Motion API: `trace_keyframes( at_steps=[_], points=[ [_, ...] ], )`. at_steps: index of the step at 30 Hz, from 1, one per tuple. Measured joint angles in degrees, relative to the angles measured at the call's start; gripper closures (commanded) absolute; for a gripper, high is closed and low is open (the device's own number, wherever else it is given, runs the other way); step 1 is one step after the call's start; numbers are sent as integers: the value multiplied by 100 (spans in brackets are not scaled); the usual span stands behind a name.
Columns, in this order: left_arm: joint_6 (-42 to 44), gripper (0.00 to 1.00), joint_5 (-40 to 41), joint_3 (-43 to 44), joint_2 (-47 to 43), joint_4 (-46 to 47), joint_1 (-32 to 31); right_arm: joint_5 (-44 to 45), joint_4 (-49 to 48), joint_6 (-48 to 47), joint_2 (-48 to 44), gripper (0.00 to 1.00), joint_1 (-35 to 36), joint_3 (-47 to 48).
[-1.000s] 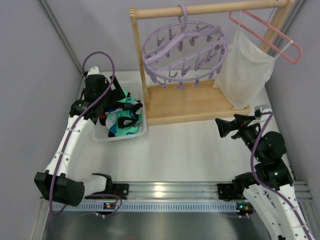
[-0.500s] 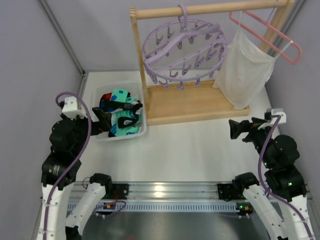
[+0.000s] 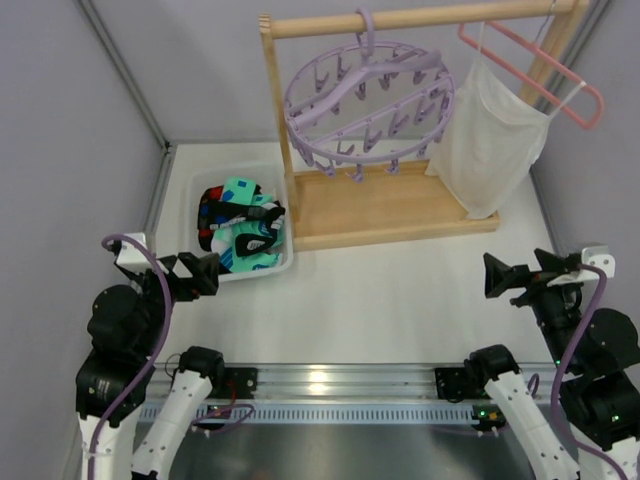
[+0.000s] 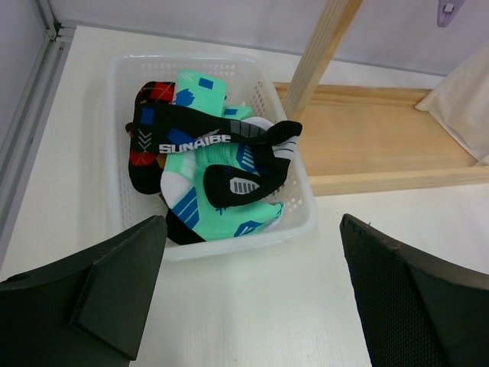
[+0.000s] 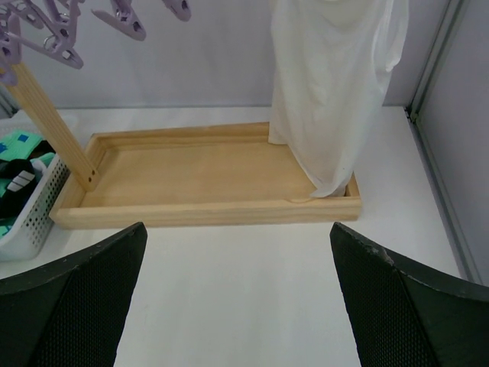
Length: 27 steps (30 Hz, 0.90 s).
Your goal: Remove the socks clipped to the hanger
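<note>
Left end effector: my left end effector (image 3: 195, 272) has its fingers spread wide with nothing between them. It hangs high over the counter (image 3: 400, 290), just short of the basket (image 4: 306, 220).
Right end effector: my right end effector (image 3: 515, 275) is also wide open and empty. It is out over bare counter, facing the wooden rack (image 5: 206, 210) and well apart from it.
Socks: the socks (image 4: 218, 172) lie heaped in the basket to the left of the rack — mint, black and a dark red patterned one, tangled together.
Hanger: the hanger (image 3: 370, 100) hangs by its hook from the rack's top bar. I see no sock on any of its pegs (image 5: 122, 19).
Step in hand: I judge the unclipping done, so what is left is a last check and parking the arms.
Doing it well: keep both sets of fingers open and lift clear before swinging, so nothing catches the basket rim or the rack's base. Look over every peg from above before calling it finished.
Hard to make out: the pegs on the far side of the ring overlap the crossbars, so a small scrap there could escape me. My wrist views cut off all but a few pegs.
Hidden: the pile covers its own lower layers — I cannot count the socks. I cannot tell whether the white bag (image 5: 336, 92) holds anything.
</note>
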<state>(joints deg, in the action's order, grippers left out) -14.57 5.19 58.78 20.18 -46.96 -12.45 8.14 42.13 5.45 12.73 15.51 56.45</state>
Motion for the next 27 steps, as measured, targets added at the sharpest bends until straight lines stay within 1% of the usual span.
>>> trace_keyframes(
  at_steps=[13, 27],
  points=[
    [85, 2, 138, -2, -151, -26, -79, 136, 96, -46, -101, 1, 0, -24],
    [140, 2, 251, -4, -212, -28, -229, 177, 26, -83, -149, 0, 0, -321]
  ],
)
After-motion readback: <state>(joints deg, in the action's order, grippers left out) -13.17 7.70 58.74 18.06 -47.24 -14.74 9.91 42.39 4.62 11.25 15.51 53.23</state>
